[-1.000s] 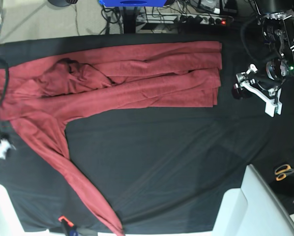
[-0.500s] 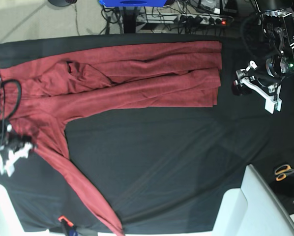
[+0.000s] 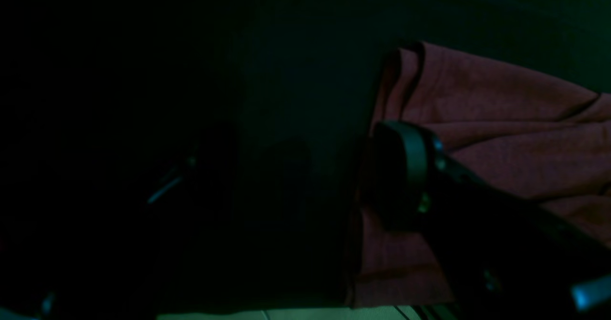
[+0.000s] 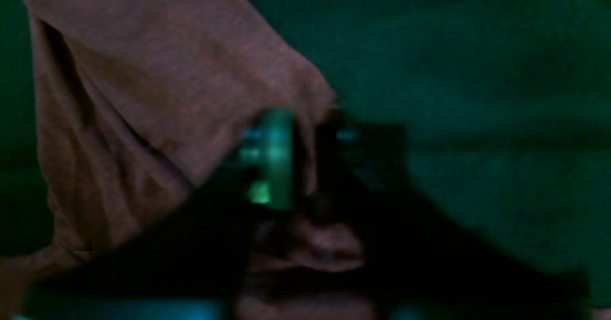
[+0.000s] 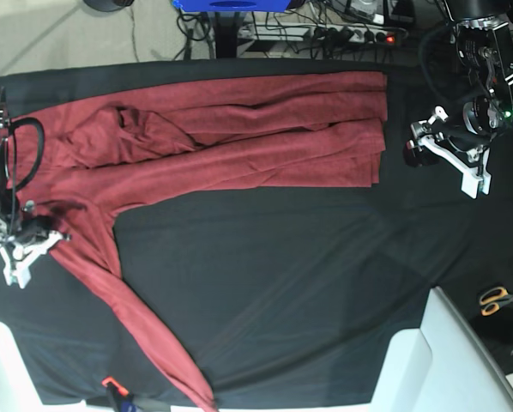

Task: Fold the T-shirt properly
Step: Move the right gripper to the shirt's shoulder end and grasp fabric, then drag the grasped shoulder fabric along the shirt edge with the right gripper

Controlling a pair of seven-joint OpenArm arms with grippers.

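The rust-red T-shirt [image 5: 239, 137] lies folded lengthwise across the back of the black table cloth [image 5: 308, 275]. One long sleeve [image 5: 128, 300] runs diagonally down to the front edge. My right gripper [image 5: 35, 242] sits at the shirt's left side, where that sleeve starts. In the blurred right wrist view its fingers [image 4: 277, 157] stand close together with a fold of the T-shirt [image 4: 167, 71] pinched between them. My left gripper [image 5: 441, 146] hovers open just right of the shirt's hem. In the dark left wrist view one finger [image 3: 405, 167] overlaps the T-shirt's [image 3: 501, 119] edge.
Orange-handled scissors [image 5: 497, 299] lie at the right edge. A white bin [image 5: 445, 360] stands at the front right corner. An orange-and-black tool [image 5: 115, 390] lies at the front left. Cables and a power strip [image 5: 359, 34] run behind the table.
My right gripper came in from the left edge onto the shirt's sleeve base and closed on the cloth. The left gripper stayed almost still.
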